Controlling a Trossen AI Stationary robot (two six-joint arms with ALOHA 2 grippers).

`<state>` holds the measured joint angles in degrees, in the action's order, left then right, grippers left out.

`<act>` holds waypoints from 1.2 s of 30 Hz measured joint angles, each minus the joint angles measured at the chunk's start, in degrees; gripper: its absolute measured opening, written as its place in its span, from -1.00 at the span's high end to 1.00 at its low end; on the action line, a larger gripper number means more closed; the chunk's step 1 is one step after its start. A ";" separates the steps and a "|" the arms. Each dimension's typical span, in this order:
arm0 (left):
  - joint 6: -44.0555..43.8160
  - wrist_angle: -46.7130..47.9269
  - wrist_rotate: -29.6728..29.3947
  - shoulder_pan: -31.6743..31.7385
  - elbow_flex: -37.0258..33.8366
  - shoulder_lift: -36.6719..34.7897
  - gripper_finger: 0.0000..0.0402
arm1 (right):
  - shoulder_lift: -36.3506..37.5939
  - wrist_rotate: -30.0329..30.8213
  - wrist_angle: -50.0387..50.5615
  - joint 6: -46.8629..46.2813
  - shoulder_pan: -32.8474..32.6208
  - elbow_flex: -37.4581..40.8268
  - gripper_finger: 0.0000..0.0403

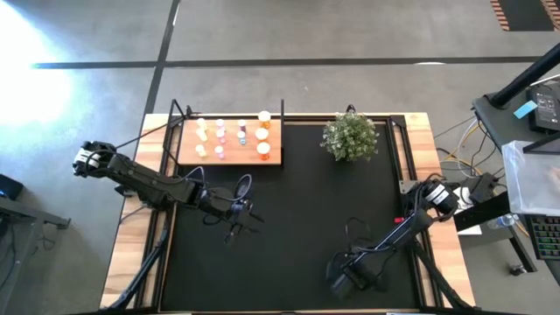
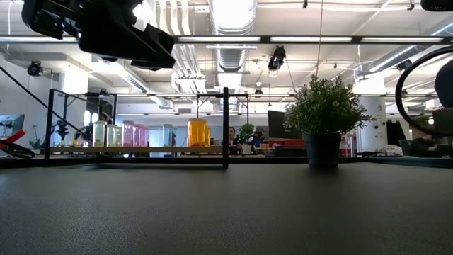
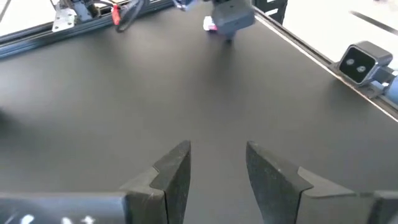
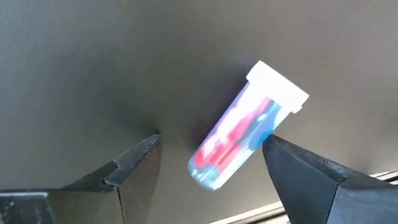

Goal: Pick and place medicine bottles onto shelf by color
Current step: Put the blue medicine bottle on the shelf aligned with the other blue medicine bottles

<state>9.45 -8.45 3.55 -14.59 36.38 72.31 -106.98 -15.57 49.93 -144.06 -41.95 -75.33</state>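
Loose bottle [image 4: 239, 134]: a clear blue-tinted bottle with a white cap and red contents is seen lying on its side on the black mat, between the right hand's two fingers; whether a finger touches it cannot be told.
Right hand [image 4: 211, 158]: held low over the mat near the counter's front edge, right of centre; its fingers are spread wide apart, one on each side of the lying bottle, and nothing is clamped.
Shelved bottles [image 1: 232, 133]: about twelve are stood upright on the shelf, yellowish, pink and orange ones among them, most white-capped.
Shelf [image 1: 185, 150]: a light-wood board with thin black posts, set at the far left of the mat.
Left hand [image 3: 214, 168]: held above bare mat in front of the shelf; its fingers are parted by a narrow gap, with nothing between them.
Plant [image 1: 350, 136]: a small green bush in a dark pot, placed right of the shelf.
Counter [image 1: 420, 131]: wooden rim around the black mat [image 1: 289, 227].
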 joint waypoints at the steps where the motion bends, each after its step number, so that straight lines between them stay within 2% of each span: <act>1: 0.00 0.00 -0.38 0.00 0.01 0.00 0.31 | 0.02 0.02 -0.90 0.10 -0.01 0.00 -0.35; 14: -0.11 -0.01 -0.90 0.00 0.00 -0.02 0.31 | 0.39 0.22 -0.83 0.32 -3.54 0.11 -0.35; 17: -0.13 -0.02 -0.90 0.00 0.02 -0.02 0.31 | 0.61 1.50 -0.58 1.15 -3.69 0.11 -0.35; 22: -0.17 -0.02 -0.90 0.00 0.02 -0.02 0.31 | 0.84 7.08 -1.01 2.52 -3.65 0.13 -0.34; 36: -0.20 0.02 -0.90 0.00 0.02 -0.02 0.31 | 0.13 8.22 -1.11 3.66 -3.50 -0.37 -0.35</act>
<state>9.26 -8.43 2.66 -14.59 36.40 72.29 -106.85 -7.35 48.83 -140.40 -45.45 -75.70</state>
